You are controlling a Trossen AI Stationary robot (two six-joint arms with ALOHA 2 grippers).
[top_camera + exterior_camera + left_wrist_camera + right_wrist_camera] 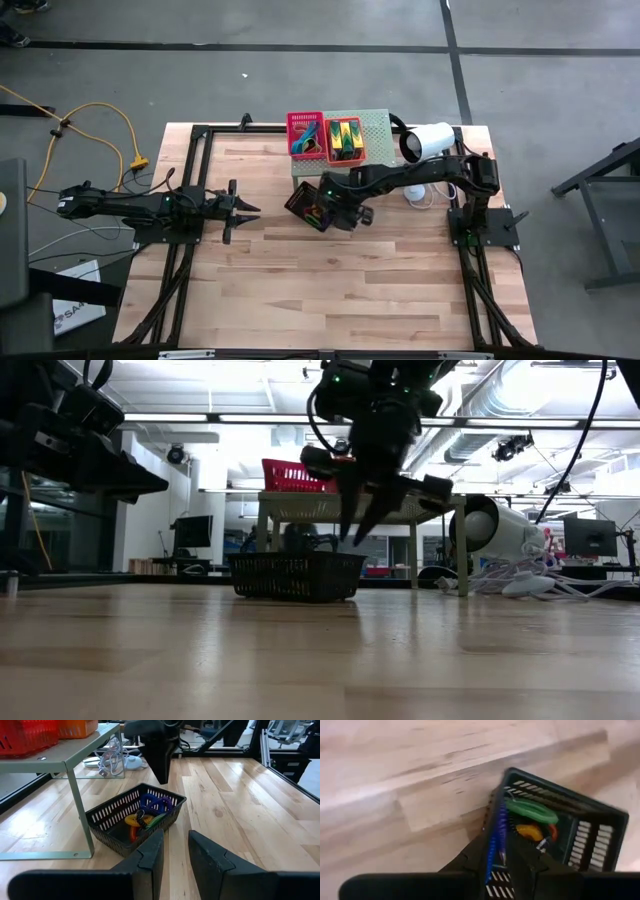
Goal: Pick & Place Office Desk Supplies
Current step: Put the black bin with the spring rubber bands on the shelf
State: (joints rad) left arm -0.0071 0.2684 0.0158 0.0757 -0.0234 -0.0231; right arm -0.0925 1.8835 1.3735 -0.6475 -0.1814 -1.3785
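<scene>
A black mesh basket (308, 207) stands on the wooden table, right in front of the pale-green shelf (375, 125). In it lie a green loop (532, 811) and orange and red loops (134, 822). A blue coiled loop (499, 827) lies in the basket, below the fingers of my right gripper (497, 852). That gripper hangs over the basket (295, 575), pointing steeply down, and is slightly open above the coil. My left gripper (250, 208) waits at the table's left, level and open, with nothing between its fingers (150, 852). My right gripper holds nothing yet between its two fingers. The fingers come from above, slanting down, and hover above the coil. The coil lies in the basket beside the green loop.
On the shelf stand a red basket (305, 135) and an orange basket holding yellow-and-green pieces (345, 140). A white cylindrical device (427, 140) with pale cables (520, 582) lies right of the shelf. Bare tabletop stretches toward the near edge.
</scene>
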